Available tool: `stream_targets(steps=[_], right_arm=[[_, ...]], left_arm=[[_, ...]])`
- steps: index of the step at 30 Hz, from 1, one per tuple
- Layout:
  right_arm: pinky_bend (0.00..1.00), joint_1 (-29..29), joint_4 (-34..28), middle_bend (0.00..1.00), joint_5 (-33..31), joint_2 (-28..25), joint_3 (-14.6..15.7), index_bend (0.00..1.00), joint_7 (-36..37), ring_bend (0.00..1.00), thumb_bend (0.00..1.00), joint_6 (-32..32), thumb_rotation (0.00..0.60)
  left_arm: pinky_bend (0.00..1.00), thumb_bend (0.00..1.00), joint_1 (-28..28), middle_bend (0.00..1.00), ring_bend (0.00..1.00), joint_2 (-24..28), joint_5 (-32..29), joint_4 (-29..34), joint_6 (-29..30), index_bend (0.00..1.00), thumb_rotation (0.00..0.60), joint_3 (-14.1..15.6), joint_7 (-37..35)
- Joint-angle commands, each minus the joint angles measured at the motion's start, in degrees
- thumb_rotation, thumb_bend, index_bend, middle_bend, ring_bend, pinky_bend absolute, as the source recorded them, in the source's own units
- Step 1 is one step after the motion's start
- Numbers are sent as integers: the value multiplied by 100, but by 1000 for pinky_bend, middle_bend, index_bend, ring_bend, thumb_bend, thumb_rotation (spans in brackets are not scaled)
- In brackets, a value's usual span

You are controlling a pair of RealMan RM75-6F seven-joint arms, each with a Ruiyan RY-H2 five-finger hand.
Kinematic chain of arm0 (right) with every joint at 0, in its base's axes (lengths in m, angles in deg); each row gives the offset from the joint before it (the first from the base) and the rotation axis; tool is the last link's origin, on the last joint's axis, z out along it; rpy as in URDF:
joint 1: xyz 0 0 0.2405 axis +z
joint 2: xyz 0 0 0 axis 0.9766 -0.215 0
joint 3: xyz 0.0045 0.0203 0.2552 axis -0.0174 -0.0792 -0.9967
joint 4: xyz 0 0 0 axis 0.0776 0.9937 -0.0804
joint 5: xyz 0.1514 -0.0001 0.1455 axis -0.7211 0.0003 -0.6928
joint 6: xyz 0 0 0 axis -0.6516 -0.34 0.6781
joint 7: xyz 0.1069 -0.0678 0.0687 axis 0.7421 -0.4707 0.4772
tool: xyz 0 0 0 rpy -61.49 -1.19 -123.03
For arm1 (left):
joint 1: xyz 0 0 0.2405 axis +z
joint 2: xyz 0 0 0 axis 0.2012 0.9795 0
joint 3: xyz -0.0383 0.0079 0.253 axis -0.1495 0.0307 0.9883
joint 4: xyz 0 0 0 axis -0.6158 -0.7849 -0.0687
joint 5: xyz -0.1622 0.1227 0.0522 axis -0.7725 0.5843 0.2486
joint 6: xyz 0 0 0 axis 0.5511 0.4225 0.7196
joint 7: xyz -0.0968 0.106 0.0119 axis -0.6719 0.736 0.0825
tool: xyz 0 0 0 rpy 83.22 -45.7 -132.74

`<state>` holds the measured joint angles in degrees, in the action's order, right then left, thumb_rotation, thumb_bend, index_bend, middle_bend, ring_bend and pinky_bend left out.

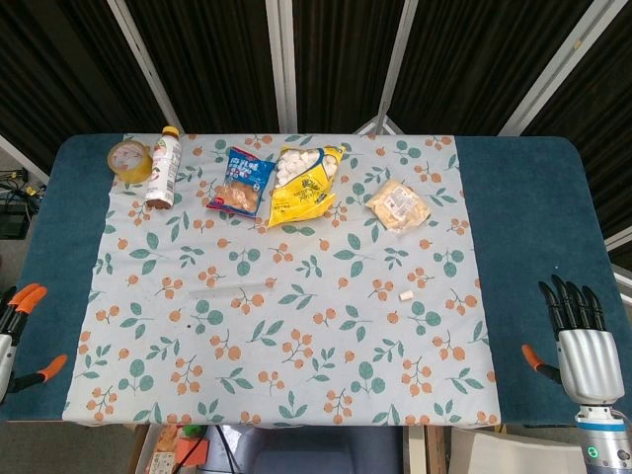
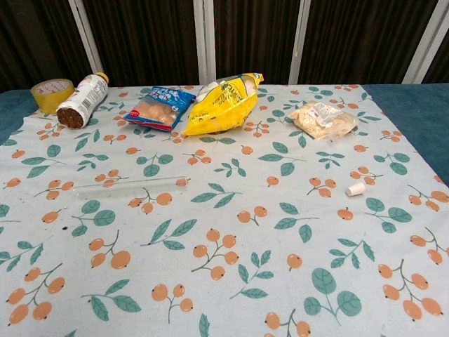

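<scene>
Your right hand (image 1: 585, 346) hovers at the near right edge of the desk (image 1: 523, 197), over the bare blue part beside the cloth (image 1: 296, 326). Its fingers are straight and slightly apart, and it holds nothing. Your left hand (image 1: 18, 336) shows only partly at the near left edge; its orange-tipped fingers are spread and empty. Neither hand appears in the chest view.

The thing nearest your right hand is a small white stopper (image 1: 405, 295) lying on the cloth, well apart from the fingers. A clear glass tube (image 2: 130, 185) lies flat left of centre, nearer your left hand but well apart from it too.

Along the far edge, left to right, you have a tape roll (image 1: 128, 158), a bottle (image 1: 163, 170) lying on its side just beside the roll, a blue bag (image 1: 242, 181), a yellow bag (image 1: 304, 183) touching it, and a clear bag (image 1: 399, 205) set apart.
</scene>
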<state>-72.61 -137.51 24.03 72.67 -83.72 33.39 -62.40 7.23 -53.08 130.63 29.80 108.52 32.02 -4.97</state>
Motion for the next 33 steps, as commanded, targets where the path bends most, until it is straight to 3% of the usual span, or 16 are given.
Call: stream_targets(steps=[1, 11, 16, 21, 25, 33], right_arm=[[0, -3, -22, 0, 13, 14, -17, 0, -4, 0, 245, 11, 600], [0, 48, -242, 0, -92, 146, -192, 0, -251, 0, 245, 92, 600], [0, 26, -161, 0, -115, 202, -166, 0, -206, 0, 245, 162, 600], [0, 4, -74, 0, -12, 198, -140, 0, -131, 0, 244, 149, 600], [0, 3, -51, 0, 33, 211, -143, 0, -53, 0, 245, 163, 600], [0, 12, -1, 0, 82, 244, -143, 0, -6, 0, 245, 231, 600]], left_arm=[[0, 234, 19, 73, 0, 1, -20, 22, -68, 106, 600, -25, 29], [0, 234, -80, 73, 0, 35, -411, 414, -571, 116, 600, -212, 209], [0, 236, -389, 95, 0, 75, -729, 844, -1024, 139, 600, -457, 753], [0, 260, -980, 188, 0, -101, -1601, 1298, -1694, 214, 600, -946, 1844], [0, 292, -1546, 255, 0, -529, -2640, 1396, -2113, 258, 600, -1388, 2781], [0, 316, -2454, 314, 0, -1730, -4330, 1092, -2123, 309, 600, -1828, 4302]])
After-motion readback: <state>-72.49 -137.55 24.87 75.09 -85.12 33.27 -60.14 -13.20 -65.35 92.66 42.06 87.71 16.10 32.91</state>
